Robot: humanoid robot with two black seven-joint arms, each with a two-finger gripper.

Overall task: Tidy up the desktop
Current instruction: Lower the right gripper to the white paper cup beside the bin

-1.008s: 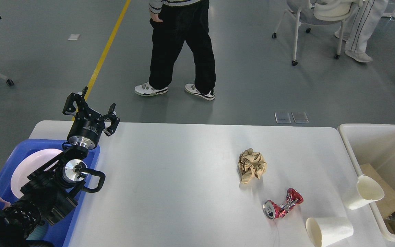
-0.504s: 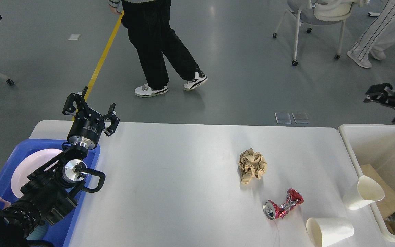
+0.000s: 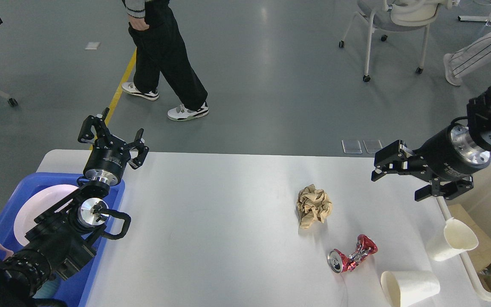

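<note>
The white-grey desktop [image 3: 211,221] holds a crumpled brown paper ball [image 3: 313,205], a crushed red can [image 3: 351,256] and two white paper cups: one lying on its side at the front edge [image 3: 409,286], one tilted against the bin wall [image 3: 452,239]. My left gripper [image 3: 113,137] is open and empty, raised above the table's far left corner, over the blue tray. My right gripper [image 3: 401,181] is open and empty. It hangs above the table's right end, to the right of and beyond the paper ball.
A blue plastic tray [image 3: 2,221] at the left holds a pale plate [image 3: 36,209]. A cream-white bin [image 3: 484,200] stands at the table's right end with brown scraps inside. A person [image 3: 164,51] walks on the floor beyond the table. A wheeled chair [image 3: 394,25] stands at the back right.
My right arm has come in from the right edge and moved left and up over the table's right end. The person has walked to the left. My left arm has not moved.
</note>
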